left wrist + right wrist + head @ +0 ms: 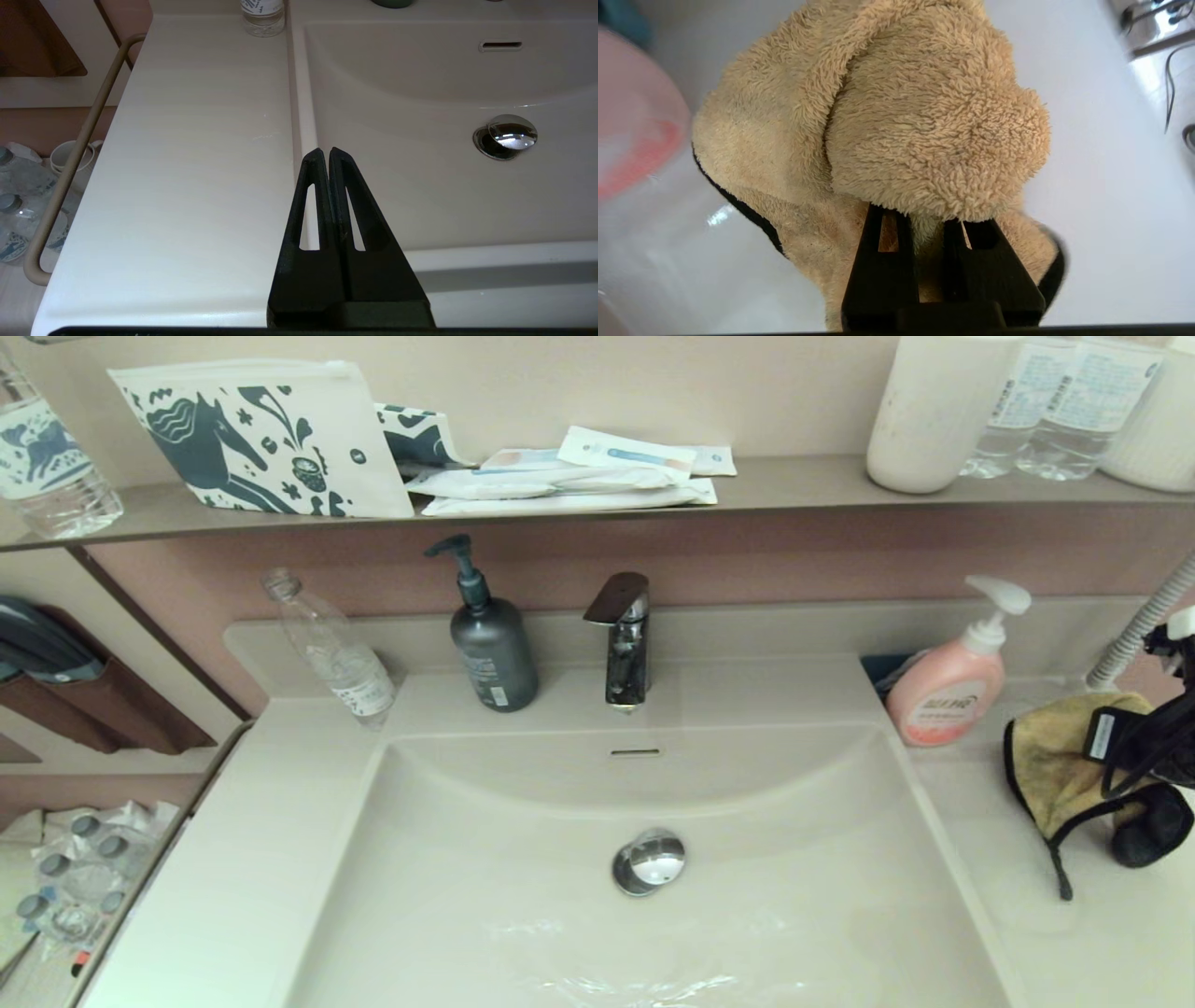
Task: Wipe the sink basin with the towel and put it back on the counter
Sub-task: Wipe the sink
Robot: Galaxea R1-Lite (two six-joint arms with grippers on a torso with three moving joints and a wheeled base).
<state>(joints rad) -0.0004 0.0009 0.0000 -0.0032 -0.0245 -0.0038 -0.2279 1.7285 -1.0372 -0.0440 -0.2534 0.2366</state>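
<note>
Beside pink soap bottle [948, 695], towel [1055, 765], right claw [924, 219]

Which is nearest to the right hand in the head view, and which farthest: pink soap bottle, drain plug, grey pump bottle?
Measured from the right hand, closed on the towel on the right counter:
1. Pink soap bottle, right of the basin.
2. Drain plug, mid-basin.
3. Grey pump bottle, back ledge, left of the faucet.
</note>
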